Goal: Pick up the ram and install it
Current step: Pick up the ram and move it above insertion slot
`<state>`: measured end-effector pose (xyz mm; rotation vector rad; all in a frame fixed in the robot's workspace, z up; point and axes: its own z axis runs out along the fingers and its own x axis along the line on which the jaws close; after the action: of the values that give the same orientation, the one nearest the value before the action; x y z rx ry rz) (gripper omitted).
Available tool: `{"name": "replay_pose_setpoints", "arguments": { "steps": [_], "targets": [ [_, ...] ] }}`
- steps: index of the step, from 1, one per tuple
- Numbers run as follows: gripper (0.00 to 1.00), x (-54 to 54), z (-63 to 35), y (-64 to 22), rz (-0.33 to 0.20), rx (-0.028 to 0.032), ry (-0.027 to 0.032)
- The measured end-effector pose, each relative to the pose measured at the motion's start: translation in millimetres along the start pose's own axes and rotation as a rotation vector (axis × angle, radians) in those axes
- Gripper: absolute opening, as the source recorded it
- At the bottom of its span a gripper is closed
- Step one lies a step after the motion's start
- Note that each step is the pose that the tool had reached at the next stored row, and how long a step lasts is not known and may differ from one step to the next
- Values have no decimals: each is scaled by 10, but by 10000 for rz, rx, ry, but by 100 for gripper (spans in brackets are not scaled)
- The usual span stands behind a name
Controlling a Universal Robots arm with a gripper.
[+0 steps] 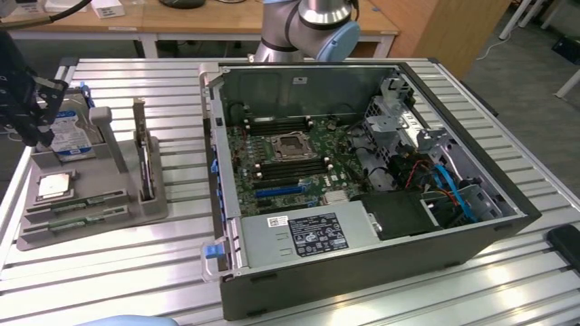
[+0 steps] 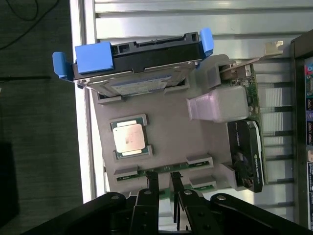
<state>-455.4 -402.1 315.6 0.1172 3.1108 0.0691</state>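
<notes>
Two ram sticks (image 1: 88, 202), one processor (image 1: 54, 185), one hard drive (image 1: 70, 136), one graphics card (image 1: 142, 153), one computer case (image 1: 363, 285).

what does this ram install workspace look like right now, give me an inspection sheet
surface: slatted metal table, gray fixture tray on it
job's things: two ram sticks lying in the tray; open pc case beside it
clutter: hard drive, processor, graphics card in the tray
grippers: gripper open, directly over a ram stick
cables: blue cables inside the case
surroundings: wooden desk behind
</notes>
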Motion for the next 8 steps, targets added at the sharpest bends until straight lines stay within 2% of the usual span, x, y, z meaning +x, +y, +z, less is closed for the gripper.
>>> {"name": "replay_pose_setpoints", "arguments": {
  "steps": [8],
  "targets": [
    [24, 3, 123, -13, -1, 0, -9]
  ]
}}
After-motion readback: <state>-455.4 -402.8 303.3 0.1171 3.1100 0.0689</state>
